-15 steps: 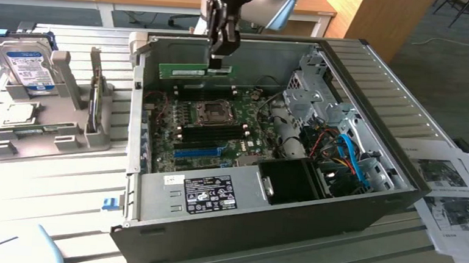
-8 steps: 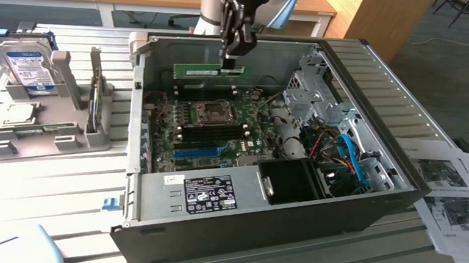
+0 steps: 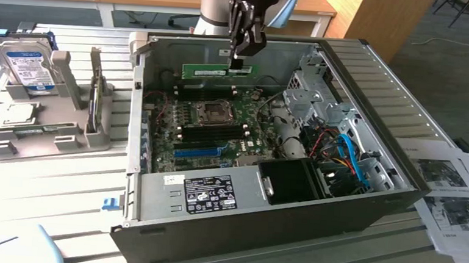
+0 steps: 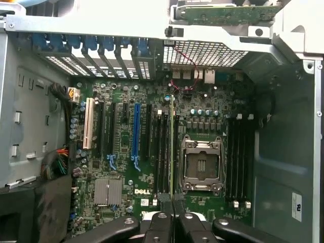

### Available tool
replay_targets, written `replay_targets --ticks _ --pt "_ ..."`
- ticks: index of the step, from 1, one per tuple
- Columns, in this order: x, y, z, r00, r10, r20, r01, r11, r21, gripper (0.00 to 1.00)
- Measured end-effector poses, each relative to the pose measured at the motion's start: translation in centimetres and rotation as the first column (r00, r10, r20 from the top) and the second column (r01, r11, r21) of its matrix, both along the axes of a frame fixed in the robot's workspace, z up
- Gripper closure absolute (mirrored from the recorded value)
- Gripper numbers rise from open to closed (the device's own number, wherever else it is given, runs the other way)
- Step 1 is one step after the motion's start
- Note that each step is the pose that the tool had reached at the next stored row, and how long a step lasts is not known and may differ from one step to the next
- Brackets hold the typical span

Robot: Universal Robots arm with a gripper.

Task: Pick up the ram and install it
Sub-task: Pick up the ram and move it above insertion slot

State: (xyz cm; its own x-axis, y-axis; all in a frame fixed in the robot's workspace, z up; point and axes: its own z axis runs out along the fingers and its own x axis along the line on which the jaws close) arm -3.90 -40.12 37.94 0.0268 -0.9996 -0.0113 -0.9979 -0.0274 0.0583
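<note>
My pincer (image 3: pixel 240 63) is pinched almost shut on the ram (image 3: pixel 208 71), gripping its top edge. The ram hangs level inside the open case (image 3: pixel 398 117), above the motherboard (image 3: pixel 242 141). Through my wrist view it runs edge-on over the black slots (image 4: pixel 163 152) beside the socket (image 4: pixel 201 164).

Bare grey sheet-metal computer case (image 3: pixel 190 52), matt green circuit-board ram (image 3: pixel 206 71), black plastic shroud (image 3: pixel 292 181), white printed paper sheets (image 3: pixel 451 181)
</note>
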Motion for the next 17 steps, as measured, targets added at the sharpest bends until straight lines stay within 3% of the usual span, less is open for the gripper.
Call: replay_targets --ticks 6,17 --pt "0.0 0.0 -0.21 1.0 0.0 0.0 0.0 1.0 0.0 0.89" --pt "0.0 0.0 -1.73 1.0 0.0 0.0 0.0 1.0 -0.0001 0.89"
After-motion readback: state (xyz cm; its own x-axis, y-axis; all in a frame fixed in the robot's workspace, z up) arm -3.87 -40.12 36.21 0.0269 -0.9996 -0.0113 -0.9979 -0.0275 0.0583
